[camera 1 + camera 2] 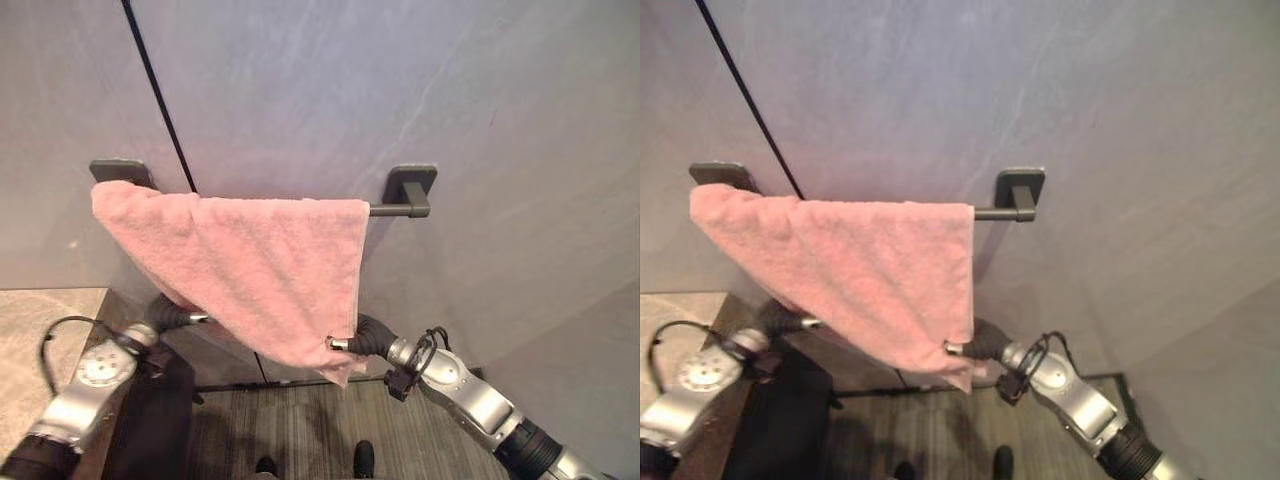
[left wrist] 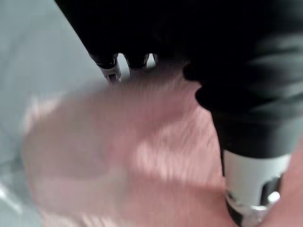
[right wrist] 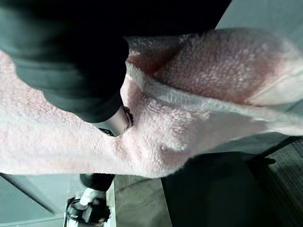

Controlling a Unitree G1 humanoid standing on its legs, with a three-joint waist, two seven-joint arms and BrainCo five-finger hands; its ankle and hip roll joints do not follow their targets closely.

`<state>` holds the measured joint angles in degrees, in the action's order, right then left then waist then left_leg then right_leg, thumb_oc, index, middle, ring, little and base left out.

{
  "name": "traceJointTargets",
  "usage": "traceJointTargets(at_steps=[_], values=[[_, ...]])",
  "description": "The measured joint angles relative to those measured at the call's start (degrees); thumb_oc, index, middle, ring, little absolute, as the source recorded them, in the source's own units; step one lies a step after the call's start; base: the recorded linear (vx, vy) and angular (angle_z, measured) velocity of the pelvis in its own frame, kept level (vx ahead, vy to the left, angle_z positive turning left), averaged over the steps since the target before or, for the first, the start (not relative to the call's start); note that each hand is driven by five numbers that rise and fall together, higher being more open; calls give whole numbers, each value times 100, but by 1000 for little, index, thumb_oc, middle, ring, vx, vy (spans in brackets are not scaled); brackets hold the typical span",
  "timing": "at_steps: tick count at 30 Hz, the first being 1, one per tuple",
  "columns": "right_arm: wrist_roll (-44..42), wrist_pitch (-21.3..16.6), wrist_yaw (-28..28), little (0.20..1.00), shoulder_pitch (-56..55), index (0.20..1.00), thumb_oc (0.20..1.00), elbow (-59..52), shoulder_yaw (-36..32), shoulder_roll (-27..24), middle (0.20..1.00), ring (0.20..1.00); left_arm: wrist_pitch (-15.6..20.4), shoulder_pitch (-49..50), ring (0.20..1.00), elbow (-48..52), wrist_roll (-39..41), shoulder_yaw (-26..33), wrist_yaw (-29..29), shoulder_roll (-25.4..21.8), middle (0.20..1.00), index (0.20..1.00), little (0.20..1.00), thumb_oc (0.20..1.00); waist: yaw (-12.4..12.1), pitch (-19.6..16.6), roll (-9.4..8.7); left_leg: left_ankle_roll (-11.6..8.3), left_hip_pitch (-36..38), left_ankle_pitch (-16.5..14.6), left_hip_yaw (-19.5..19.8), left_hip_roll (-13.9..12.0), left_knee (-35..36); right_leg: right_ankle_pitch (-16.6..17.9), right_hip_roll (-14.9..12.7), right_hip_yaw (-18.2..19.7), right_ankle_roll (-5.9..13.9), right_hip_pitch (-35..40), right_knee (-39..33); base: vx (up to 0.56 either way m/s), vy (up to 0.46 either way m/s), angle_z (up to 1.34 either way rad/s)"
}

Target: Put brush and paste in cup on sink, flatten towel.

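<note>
Pink towel draped over wall bar, lower edge slanting down rightward, left hand open, right hand's fingers closed on its lower corner

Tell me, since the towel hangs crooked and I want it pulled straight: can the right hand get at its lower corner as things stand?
Yes. The right hand is already up against the pink towel at its lower corner, with nothing between them. Its fingers are closed on the cloth, so it already has a grip.
</note>
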<state>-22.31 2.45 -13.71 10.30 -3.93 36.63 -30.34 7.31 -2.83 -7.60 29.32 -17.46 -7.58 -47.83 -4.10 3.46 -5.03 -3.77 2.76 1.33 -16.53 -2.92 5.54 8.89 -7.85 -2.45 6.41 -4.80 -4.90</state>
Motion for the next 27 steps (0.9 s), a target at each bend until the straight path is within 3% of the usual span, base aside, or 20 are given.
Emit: traceJointTargets(at_steps=[1, 2, 6, 9, 12, 14, 21, 27], values=[[2, 0, 13, 200, 1, 200, 200, 7, 20, 64, 200, 200, -1, -186, 253, -101, 0, -166, 14, 222, 253, 253, 253, 253, 94, -11, -11, 1, 2, 1, -6, 0, -1, 3, 0, 4, 2, -1, 0, 16, -5, -3], [2, 0, 34, 200, 0, 200, 200, 8, 35, 98, 200, 200, 0, -234, 200, -160, 4, -169, 32, 402, 200, 200, 200, 200, 174, -27, -7, 2, 1, 0, -11, 1, 0, 3, -2, 9, 3, -6, 0, 21, -12, -6], [7, -1, 117, 200, -112, 200, 200, -20, -24, 97, 200, 200, 3, -148, 200, -165, 4, -88, 46, 554, 200, 200, 200, 200, 377, -70, 32, 11, 9, -11, -83, -15, 4, 2, 11, 43, 3, -30, -1, 27, -20, -7], [83, -3, 111, 200, -180, 200, 200, -44, -96, 21, 200, 200, -1, -40, 200, -56, 3, 9, 56, 557, 200, 200, 200, 200, 394, -113, 108, 22, 10, -21, -127, -14, 5, 0, 15, 56, 5, -45, -2, 44, -26, -6], [251, -131, 100, 200, -830, 200, 200, -423, -647, -1, 200, 200, 57, 887, 200, 809, 5, 939, 86, 814, 200, 200, 200, 200, 410, -175, 209, 25, 16, -35, -147, -15, 5, 1, 23, 105, 5, -63, -2, 37, -22, -5], [248, -216, 86, 200, -1312, 200, 200, -713, -862, -100, 200, 200, 103, 1513, 200, 1320, 2, 1237, 37, 834, 200, 200, 200, 200, 398, -217, 286, 28, 21, -40, -146, -17, 5, 0, 26, 106, 5, -54, -4, 10, -16, 0], [32, -315, -344, 200, -1563, 200, 200, -1183, -873, -540, 200, 200, 246, 2473, 200, 1807, 119, 1567, -330, 634, 200, 200, 200, 200, 285, -258, 432, 35, 33, -85, -103, -53, 12, -69, 36, 54, 20, 13, -52, -3, -43, 3], [-61, -523, -412, 200, -1584, 200, 200, -1090, -869, -532, 200, 200, 255, 2756, 200, 1902, 376, 1646, -553, 675, 200, 200, 200, 200, -66, -320, 554, -10, -43, -41, 169, -90, 9, -122, 35, -220, -15, 102, -54, -75, -67, 26]])
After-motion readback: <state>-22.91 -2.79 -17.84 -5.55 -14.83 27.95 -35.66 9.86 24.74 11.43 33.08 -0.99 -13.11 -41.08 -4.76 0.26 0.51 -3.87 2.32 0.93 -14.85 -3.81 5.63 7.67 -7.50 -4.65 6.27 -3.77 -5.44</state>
